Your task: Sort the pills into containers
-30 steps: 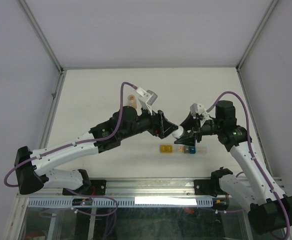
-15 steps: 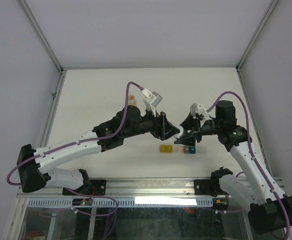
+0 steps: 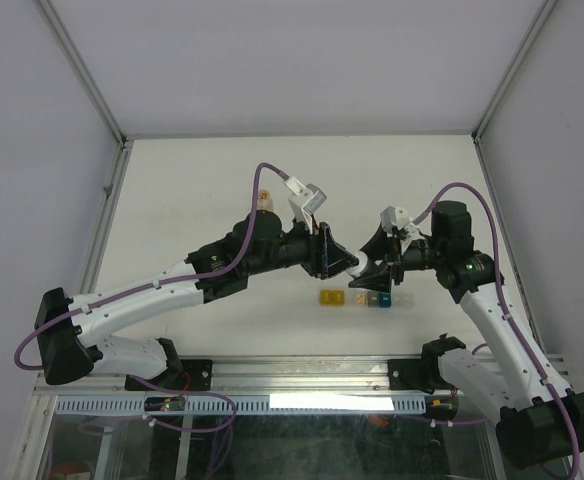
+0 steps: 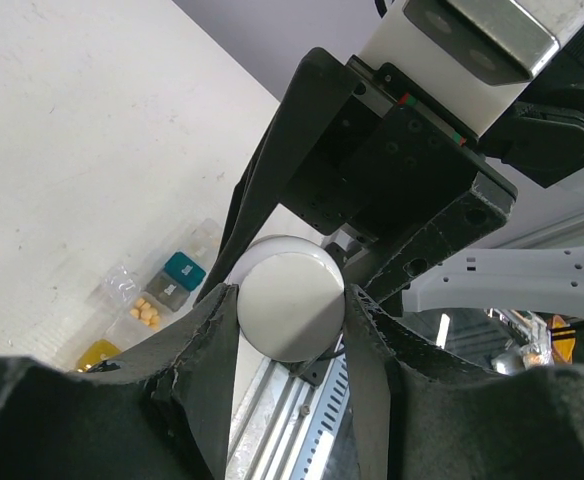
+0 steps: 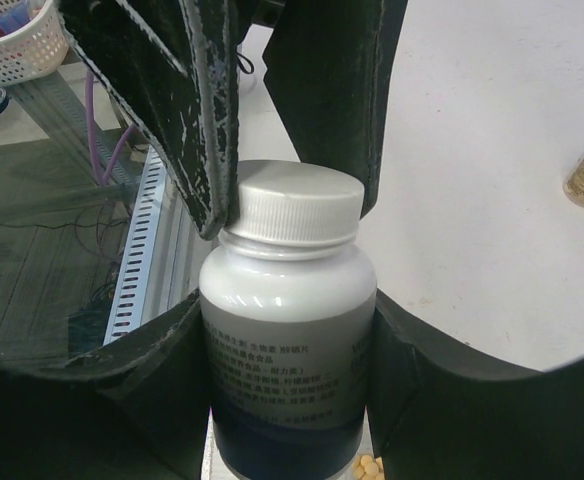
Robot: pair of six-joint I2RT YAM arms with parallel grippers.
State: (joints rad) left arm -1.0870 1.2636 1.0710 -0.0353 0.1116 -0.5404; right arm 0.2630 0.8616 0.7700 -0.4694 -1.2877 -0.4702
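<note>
From above, the white bottle (image 5: 287, 370) is almost wholly hidden where the two arms meet over the table (image 3: 192, 190); only the wrist views show it properly. The right gripper (image 5: 288, 305) is clamped on the bottle's body, one finger pressed to each side, and the bottle's base is cut off by the lower edge of that view. The left gripper (image 3: 343, 262) is closed on the ribbed white cap (image 4: 292, 303), whose flat top fills the gap between its two fingers. A label wraps the lower part of the bottle, pale above and dark blue below, with small rows of print that look like Chinese characters but are too blurred to read. The containers (image 3: 357, 299) lie as a short strip on the table just below the joined grippers: yellow at the left, a clear one in the middle, teal at the right. In the left wrist view a few small yellowish pills (image 4: 145, 311) show in the middle box, though its walls are hard to make out. A small amber bottle (image 3: 264, 203) stands farther back, half hidden behind the left arm. A white basket (image 5: 12, 45) is cut off at a corner of the right wrist view.
</note>
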